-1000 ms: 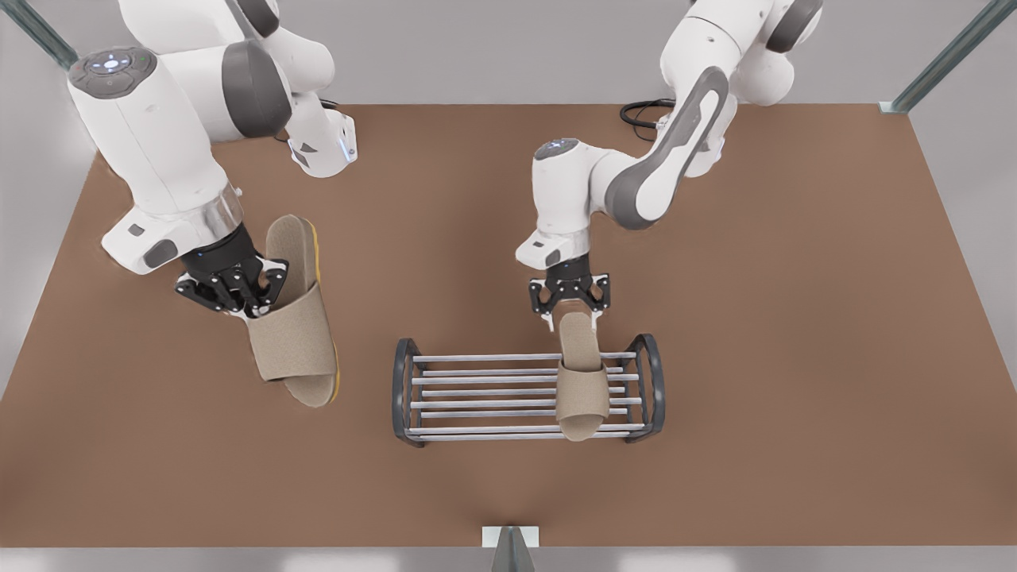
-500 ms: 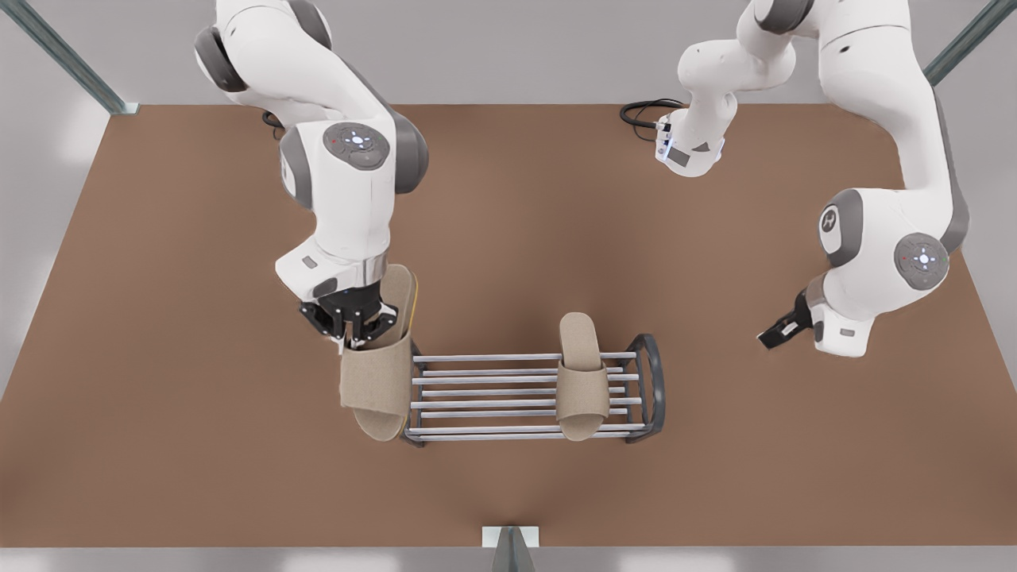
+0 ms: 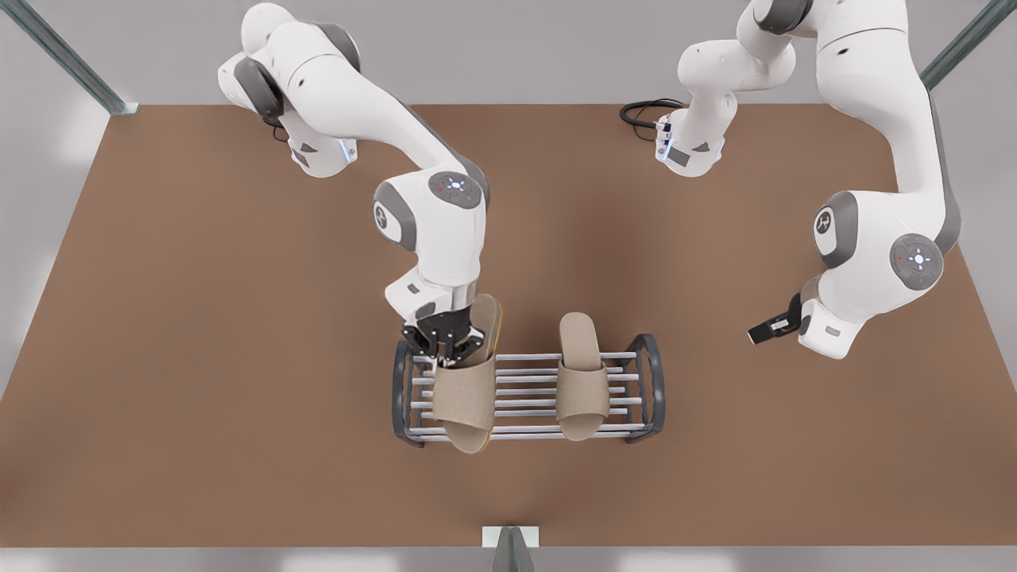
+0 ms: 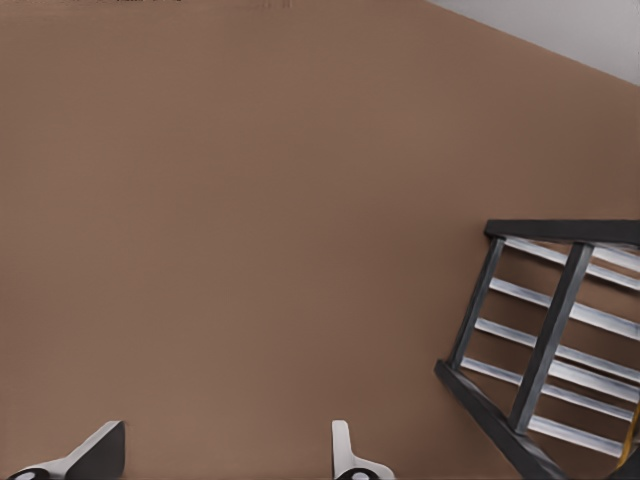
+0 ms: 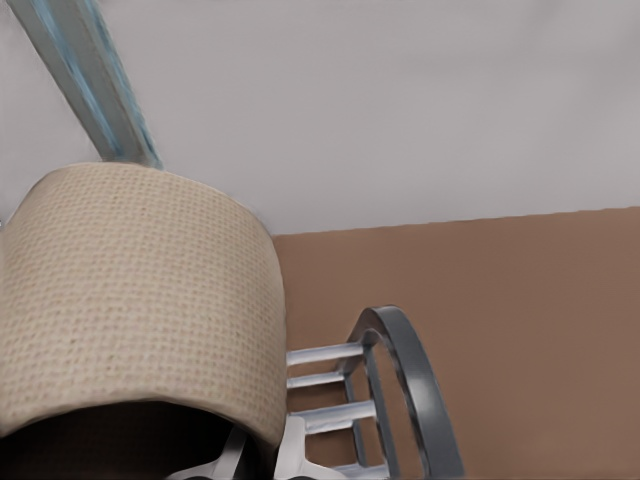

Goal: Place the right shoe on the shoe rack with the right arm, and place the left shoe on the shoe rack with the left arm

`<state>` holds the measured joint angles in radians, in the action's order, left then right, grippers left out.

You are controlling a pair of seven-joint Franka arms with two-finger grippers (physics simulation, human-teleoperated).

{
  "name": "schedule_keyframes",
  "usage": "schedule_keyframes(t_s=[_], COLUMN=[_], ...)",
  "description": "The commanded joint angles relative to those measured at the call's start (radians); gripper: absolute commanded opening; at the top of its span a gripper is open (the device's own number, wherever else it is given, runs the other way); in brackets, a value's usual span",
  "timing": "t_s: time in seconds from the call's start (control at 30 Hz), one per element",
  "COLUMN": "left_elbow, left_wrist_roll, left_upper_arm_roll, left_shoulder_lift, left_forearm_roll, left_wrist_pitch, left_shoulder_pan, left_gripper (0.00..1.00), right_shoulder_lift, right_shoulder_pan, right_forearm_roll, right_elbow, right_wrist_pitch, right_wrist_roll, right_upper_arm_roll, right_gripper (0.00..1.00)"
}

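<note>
**Second slipper over the rack, one already on it**

The shoe rack [image 3: 647,381] stands near the middle of the brown worktop [image 3: 199,357], closer to its near edge, with bare surface open on every side. Both long edges of the worktop are well apart from the rack, so the arms have free room at the front view's left and right.

Half a second ago the right shoe [image 3: 465,397] hung just outside the rack's end frame on the front view's left. Now it sits over the bars at that end, inside the frame. The right end effector [image 3: 450,349] has travelled with it and stays clamped on the rear edge of the strap. The left end effector [image 3: 761,332] has barely shifted. It waits well apart from the rack, toward the front view's right, with its fingers [image 4: 345,455] spread apart above bare worktop.

The rack carries the left shoe [image 3: 581,389], which lies across the bars near the end frame at the front view's right, with its heel overhanging the far bar. The right shoe lies parallel to it, with a gap of bare bars between them and its toe past the near bar. We cannot tell whether its sole already rests on the bars or hangs just above them. In the right wrist view the woven strap [image 5: 130,300] looms close, with the arched end frame [image 5: 410,380] just beyond it.
</note>
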<state>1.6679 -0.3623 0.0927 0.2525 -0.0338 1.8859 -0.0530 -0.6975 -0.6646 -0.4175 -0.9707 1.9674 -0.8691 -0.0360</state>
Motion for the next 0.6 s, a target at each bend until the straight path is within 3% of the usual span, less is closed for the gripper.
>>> schedule_keyframes(t_s=[0.0,0.57], left_elbow=[0.000,0.000], left_wrist_roll=[0.181,0.181], left_upper_arm_roll=[0.001,-0.001], left_shoulder_lift=[-0.001,0.005], left_forearm_roll=[0.002,0.005], left_wrist_pitch=[0.007,0.006], left_shoulder_pan=[0.001,0.001], left_gripper=[1.00,1.00], right_shoulder_lift=[-0.013,-0.017], right_shoulder_pan=[-0.003,-0.006], right_forearm_roll=[-0.006,-0.020], right_elbow=[-0.005,-0.223], right_wrist_pitch=[0.054,0.199], right_wrist_roll=[-0.246,-0.289], right_upper_arm_roll=[0.001,0.010], right_gripper=[0.21,0.21])
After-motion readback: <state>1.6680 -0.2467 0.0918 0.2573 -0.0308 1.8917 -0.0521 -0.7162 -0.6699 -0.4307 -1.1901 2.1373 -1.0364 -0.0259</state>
